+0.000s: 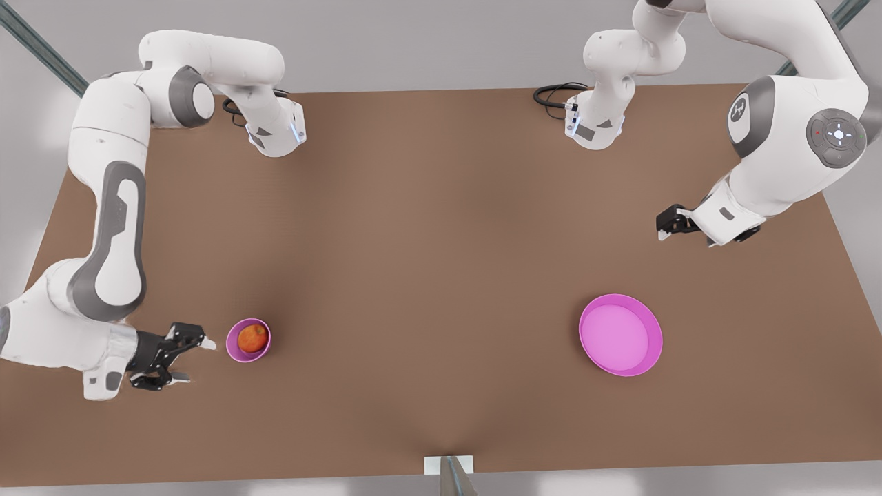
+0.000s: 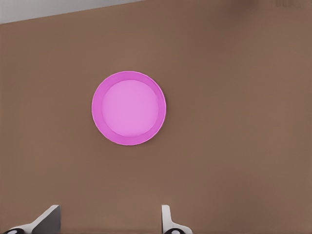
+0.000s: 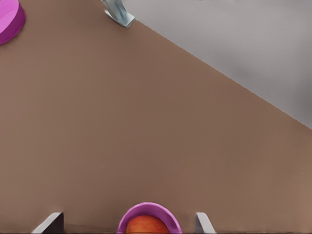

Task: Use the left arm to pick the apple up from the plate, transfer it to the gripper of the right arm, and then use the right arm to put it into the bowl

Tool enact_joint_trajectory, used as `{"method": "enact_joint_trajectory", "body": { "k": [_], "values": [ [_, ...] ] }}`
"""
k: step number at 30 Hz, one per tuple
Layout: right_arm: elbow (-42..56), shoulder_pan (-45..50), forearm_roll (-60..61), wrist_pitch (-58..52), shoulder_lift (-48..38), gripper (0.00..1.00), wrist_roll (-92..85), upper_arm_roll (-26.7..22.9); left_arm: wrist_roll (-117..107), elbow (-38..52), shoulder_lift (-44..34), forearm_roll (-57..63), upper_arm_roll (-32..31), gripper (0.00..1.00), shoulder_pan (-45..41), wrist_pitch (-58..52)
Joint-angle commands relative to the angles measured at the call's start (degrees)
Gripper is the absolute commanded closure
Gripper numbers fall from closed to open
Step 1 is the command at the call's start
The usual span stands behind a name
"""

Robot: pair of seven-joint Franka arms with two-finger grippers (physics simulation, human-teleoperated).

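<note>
The red and orange apple (image 1: 252, 338) lies inside the small deep pink bowl (image 1: 234, 351) at the front view's left. My right gripper (image 1: 189, 359) hovers open just beside the bowl on its left. In the right wrist view the apple (image 3: 146, 226) and bowl (image 3: 146, 208) sit between the spread fingers of the right gripper (image 3: 126, 222). The wide pink plate (image 1: 620, 335) lies bare at the front view's right. My left gripper (image 1: 672, 224) hangs open behind the plate, well above the table. The left wrist view looks down on the plate (image 2: 128, 108) beyond the left gripper (image 2: 108, 219).
The brown table (image 1: 427, 275) spreads wide between bowl and plate. A small metal post (image 1: 451, 472) stands at the middle of its front edge. Both arm bases with black cables (image 1: 555, 93) sit along the back edge.
</note>
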Motion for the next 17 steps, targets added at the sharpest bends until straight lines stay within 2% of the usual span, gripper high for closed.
{"method": "enact_joint_trajectory", "body": {
  "k": [1,2,3,7,9,11,17],
  "values": [
    [1.0,2.0,-17.2,-7.7,-5.6,0.0,25.8,0.1,-5.2,0.0,-0.1,0.0,0.0,0.0,0.0,0.0],
    [0.1,2.6,-19.8,-15.5,-10.7,0.0,39.7,0.2,-5.1,0.0,-0.1,0.0,0.0,0.0,0.0,0.0],
    [-0.9,2.6,-22.5,-17.4,-12.0,0.0,45.0,1.0,-5.3,0.6,1.2,0.0,0.0,0.0,0.1,0.0],
    [-1.3,3.1,-22.0,-22.2,-15.0,0.0,50.4,1.0,-5.4,3.5,4.5,0.0,0.0,0.0,0.2,0.0],
    [-16.1,1.3,-22.0,-11.7,-23.0,0.0,51.8,1.0,-5.4,4.0,5.3,0.0,0.0,0.0,0.2,0.0],
    [-23.1,1.1,-22.1,-9.5,-27.4,0.0,54.0,1.2,-5.2,4.2,5.6,0.0,0.0,0.0,0.1,0.0],
    [-22.0,1.1,-22.2,-9.5,-26.8,0.0,55.5,1.0,-4.9,4.2,5.6,0.0,-0.1,0.0,0.1,0.1]
  ]
}}
